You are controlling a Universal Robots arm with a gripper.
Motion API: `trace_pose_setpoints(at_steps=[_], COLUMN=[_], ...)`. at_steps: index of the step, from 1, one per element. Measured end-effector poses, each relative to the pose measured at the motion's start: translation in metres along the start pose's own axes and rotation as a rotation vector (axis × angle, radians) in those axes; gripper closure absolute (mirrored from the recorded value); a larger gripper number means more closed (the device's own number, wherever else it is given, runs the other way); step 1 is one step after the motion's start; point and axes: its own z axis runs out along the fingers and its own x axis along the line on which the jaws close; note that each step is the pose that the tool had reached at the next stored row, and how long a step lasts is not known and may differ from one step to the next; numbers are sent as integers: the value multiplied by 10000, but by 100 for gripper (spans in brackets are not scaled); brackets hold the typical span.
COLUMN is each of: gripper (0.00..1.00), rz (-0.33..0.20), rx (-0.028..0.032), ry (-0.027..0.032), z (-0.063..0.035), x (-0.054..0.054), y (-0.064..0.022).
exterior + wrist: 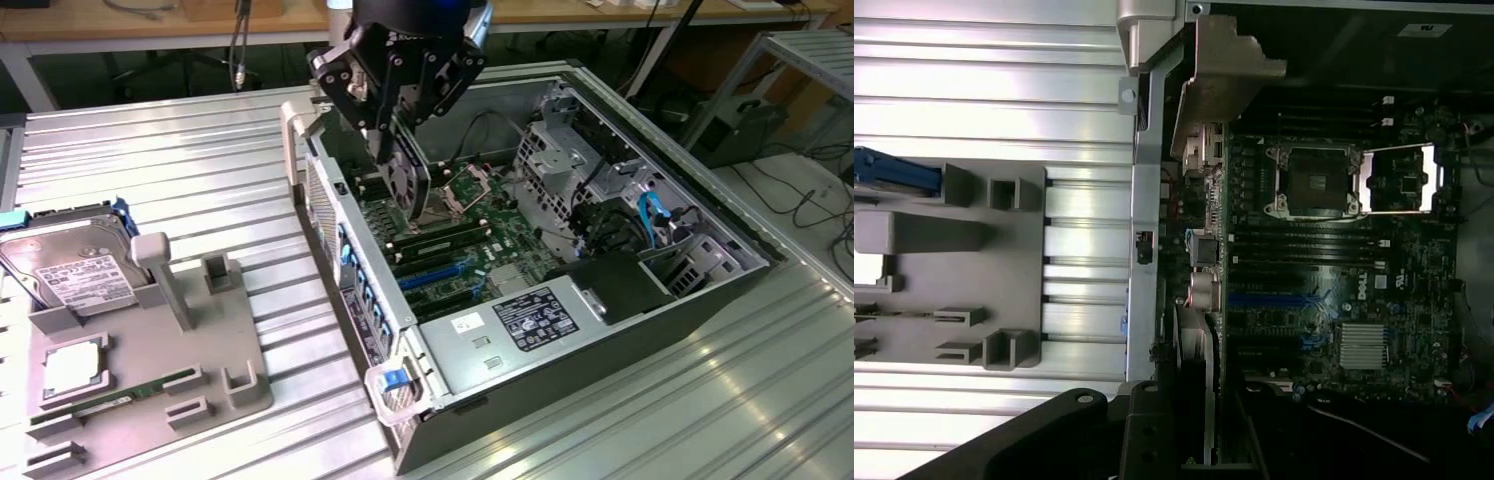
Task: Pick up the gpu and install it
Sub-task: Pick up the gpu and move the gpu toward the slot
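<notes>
My gripper (pixel 396 148) hangs over the open computer case (pixel 694 235) and is shut on the gpu (pixel 414 188). The gpu is a dark card with a round fan, held on edge above the motherboard (pixel 487 225) near the case's rear wall. In the wrist view the gpu (pixel 1199 365) appears edge-on with its silver bracket strip, running down to the black fingers (pixel 1144 440). It sits beside the rear ports, just off the blue expansion slots (pixel 1274 300). These blue slots (pixel 434 275) lie lower on the board, closer to the camera than the card.
A grey fixture (pixel 200 390) at the exterior view's left holds a silver hard drive (pixel 67 270), a processor chip (pixel 74 365) and a green memory stick (pixel 120 397). The open CPU socket (pixel 1314 180), drive cage (pixel 561 150) and blue cables (pixel 654 215) crowd the case. All rests on a ribbed metal table (pixel 174 150).
</notes>
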Motion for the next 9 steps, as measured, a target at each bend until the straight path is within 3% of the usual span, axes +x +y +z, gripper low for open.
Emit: trace_pose_setpoints(at_steps=[9], gripper=[73], rz=[0], rx=[1], ry=[0], z=[5], x=[-62], y=[-2])
